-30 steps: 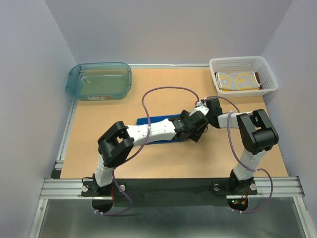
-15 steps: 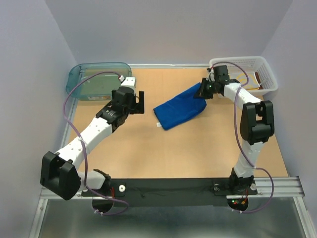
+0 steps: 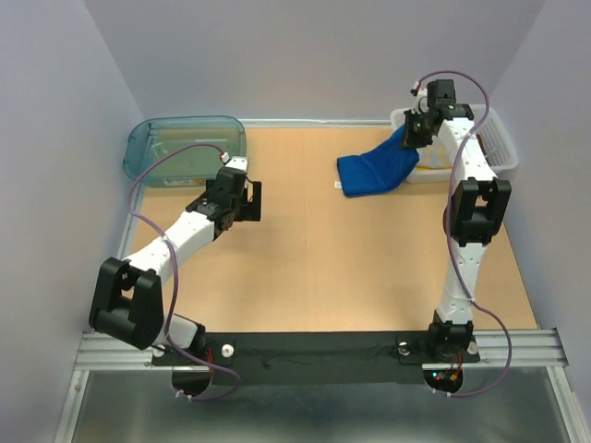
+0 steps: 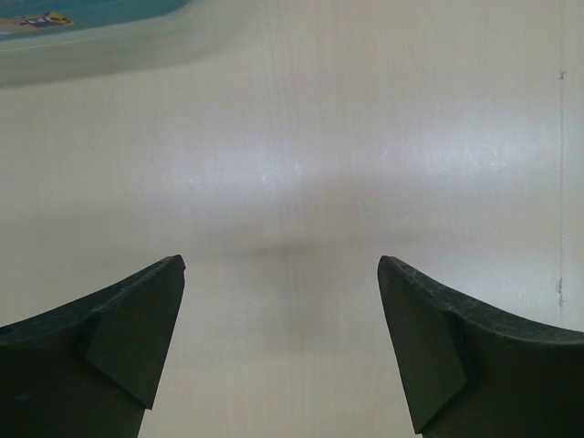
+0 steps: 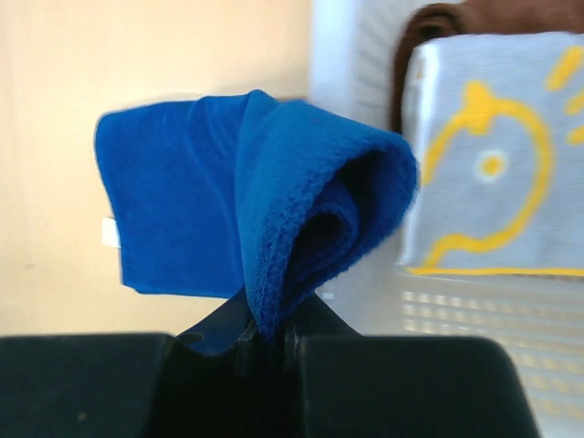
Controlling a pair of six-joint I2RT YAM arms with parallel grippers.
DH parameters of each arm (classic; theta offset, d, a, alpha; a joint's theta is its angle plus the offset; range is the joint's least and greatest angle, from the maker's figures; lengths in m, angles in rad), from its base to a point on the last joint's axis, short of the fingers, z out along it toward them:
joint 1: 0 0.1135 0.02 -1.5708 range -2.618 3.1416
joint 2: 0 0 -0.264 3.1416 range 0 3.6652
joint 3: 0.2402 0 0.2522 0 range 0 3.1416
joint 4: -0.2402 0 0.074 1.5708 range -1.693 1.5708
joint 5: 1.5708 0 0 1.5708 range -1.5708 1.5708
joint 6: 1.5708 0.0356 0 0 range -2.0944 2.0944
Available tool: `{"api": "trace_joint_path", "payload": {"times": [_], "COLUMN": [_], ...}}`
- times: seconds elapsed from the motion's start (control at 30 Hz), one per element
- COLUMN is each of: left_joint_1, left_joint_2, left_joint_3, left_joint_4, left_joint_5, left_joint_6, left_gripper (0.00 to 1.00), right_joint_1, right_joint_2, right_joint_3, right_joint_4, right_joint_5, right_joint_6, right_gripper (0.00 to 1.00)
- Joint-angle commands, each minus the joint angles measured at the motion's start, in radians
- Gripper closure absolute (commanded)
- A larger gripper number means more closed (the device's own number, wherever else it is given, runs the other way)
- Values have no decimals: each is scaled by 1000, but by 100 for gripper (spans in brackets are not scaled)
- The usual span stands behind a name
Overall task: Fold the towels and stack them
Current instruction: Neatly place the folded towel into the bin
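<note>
Blue towel [image 3: 377, 170], seen from above, is a bright, soft cloth that hangs bunched from the right fingers [image 3: 413, 138], which are pinched shut on its upper end at the left wall of the white basket [image 3: 499, 164]. Its long axis slants from that grip down and left over the surface [image 3: 323, 268], ending in a broad lower edge with a small white tag. Whether that edge touches the surface cannot be told. The right arm covers most of the basket's contents. The left fingers [image 3: 252, 199] stand well apart from the towel, near the teal tub [image 3: 185, 148]. In the left wrist view, the left fingers [image 4: 119, 338] are spread wide with nothing between them, only bare surface below; a corner of the tub is cut off at the upper left. In the right wrist view, the right fingers [image 5: 214, 333] clamp a thick rolled fold of the blue towel; a flatter panel spreads to the left, its tag on the left edge. In the basket to the right lies a yellow towel [image 5: 497, 164], pale grey with yellow figures and blurred, with a brown towel [image 5: 447, 18] showing past its far edge, mostly out of frame.
</note>
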Motion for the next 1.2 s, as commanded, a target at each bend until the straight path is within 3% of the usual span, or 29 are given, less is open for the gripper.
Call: {"api": "trace_joint_path", "payload": {"times": [0.0, 0.33, 0.77, 1.17], "left_joint_1": [14, 19, 19, 19], "left_joint_2": [39, 127, 205, 250], "left_joint_3": [10, 18, 21, 30], "left_joint_4": [25, 24, 19, 11], "left_joint_5": [-31, -56, -68, -68], "left_joint_6": [15, 10, 9, 10], "left_gripper": [2, 2, 2, 2], "right_joint_1": [-42, -134, -151, -185], "right_joint_2": [13, 62, 77, 89], "right_joint_3": [124, 258, 205, 195], "right_joint_4": [-71, 33, 222, 266], "right_joint_5": [102, 195, 379, 413], "right_joint_6": [-147, -206, -342, -374], "right_gripper": [100, 100, 99, 99]}}
